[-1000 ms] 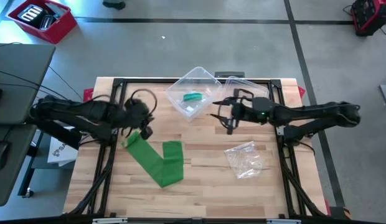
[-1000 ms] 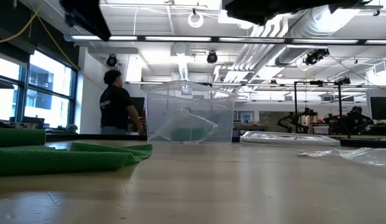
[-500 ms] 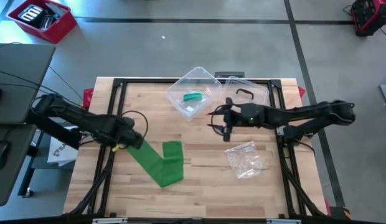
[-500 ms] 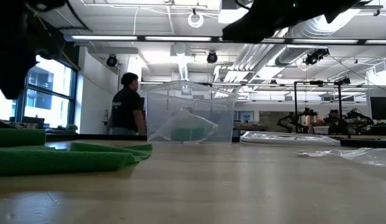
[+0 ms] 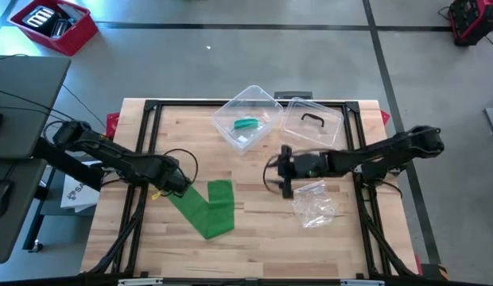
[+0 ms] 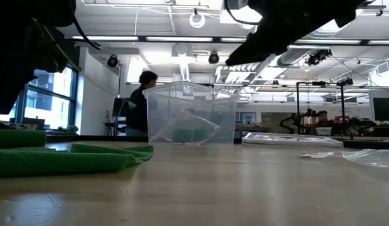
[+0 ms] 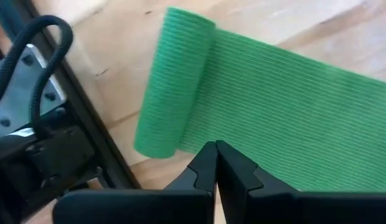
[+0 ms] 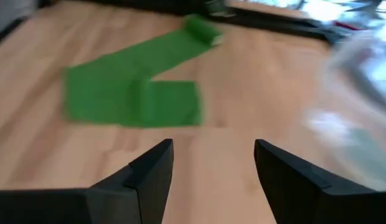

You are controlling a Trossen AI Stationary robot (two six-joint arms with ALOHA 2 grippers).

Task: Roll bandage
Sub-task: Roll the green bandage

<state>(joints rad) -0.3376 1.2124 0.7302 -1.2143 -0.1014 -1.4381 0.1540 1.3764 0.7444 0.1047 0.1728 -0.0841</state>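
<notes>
The long green ribbed elastic bandage (image 5: 205,208) lies flat on the pale wooden table (image 5: 254,238), at about eight o'clock from the table's middle. It is bent into a V, and only its far left end is wound into a small roll (image 7: 171,84). I judge it to be very light, soft and a little stretchy, with a ribbed surface that should not slip much. It has no stiffness, so the loose tail will wrinkle or drag if it is pulled. The best place to take hold seems to be the small roll itself, across its two ends, so it can be turned along the strip.

The left gripper (image 7: 215,163) is just beside the roll with its fingers pressed together, holding nothing that I can see. The right gripper (image 8: 211,163) hangs near the table's middle, fingers spread wide and empty.

At twelve o'clock stands a clear plastic box (image 5: 246,119) with something green and a white piece inside. Its clear lid (image 5: 312,123) lies beside it, at one o'clock. At four o'clock lies a crumpled clear plastic bag (image 5: 312,203); what is inside I cannot tell
</notes>
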